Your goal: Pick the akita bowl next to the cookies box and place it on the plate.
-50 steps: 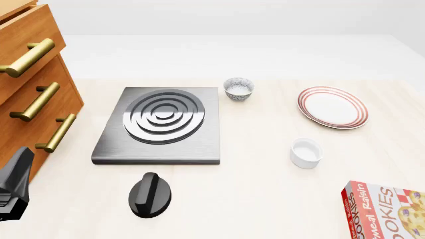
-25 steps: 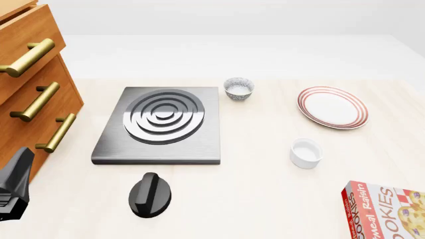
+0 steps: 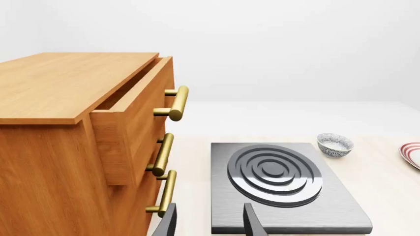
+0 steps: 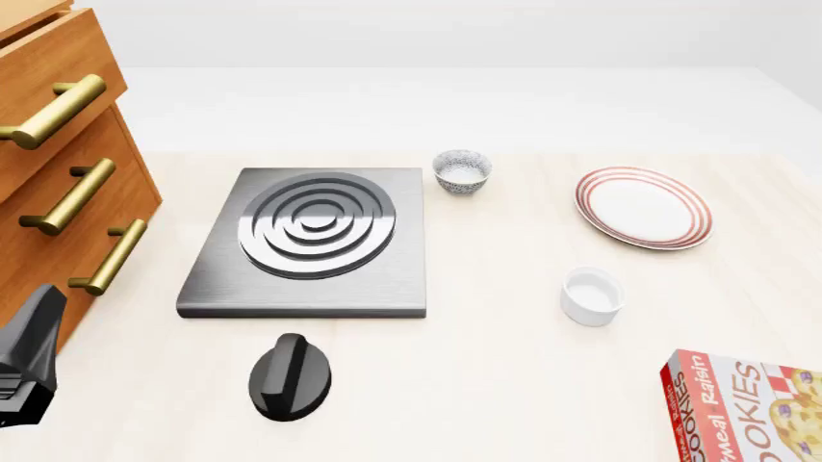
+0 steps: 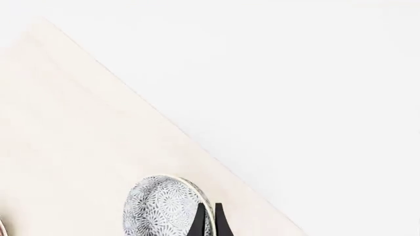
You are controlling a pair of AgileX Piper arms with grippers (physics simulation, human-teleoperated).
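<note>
The front view shows a pale wooden table (image 4: 514, 385) carrying a grey stove plate with concentric rings (image 4: 315, 236) left of centre, a black knob (image 4: 293, 375) near of it, and a wooden drawer cabinet with brass handles (image 4: 64, 164) along the left edge. One patterned bowl (image 4: 463, 171) stands just beyond the stove plate's far right corner. The plate (image 4: 642, 207) lies well to the right of that bowl, with a plain white ramekin (image 4: 592, 295) near of the plate. The cookies box (image 4: 752, 409) lies at the near right corner, partly cut by the frame edge. The akita bowl (image 5: 167, 206) appears only in the right wrist view, tipped on its side close to the table's edge, patterned inside toward the camera. The right gripper (image 5: 210, 221) shows two dark fingertips set close together at the bowl's rim; whether they pinch the rim cannot be told. The left gripper (image 3: 210, 223) sits low at the near left of the table, its two fingers spread apart with nothing between them, pointed toward the stove plate and cabinet. In the front view only a dark part of the left arm (image 4: 26, 361) is seen.
</note>
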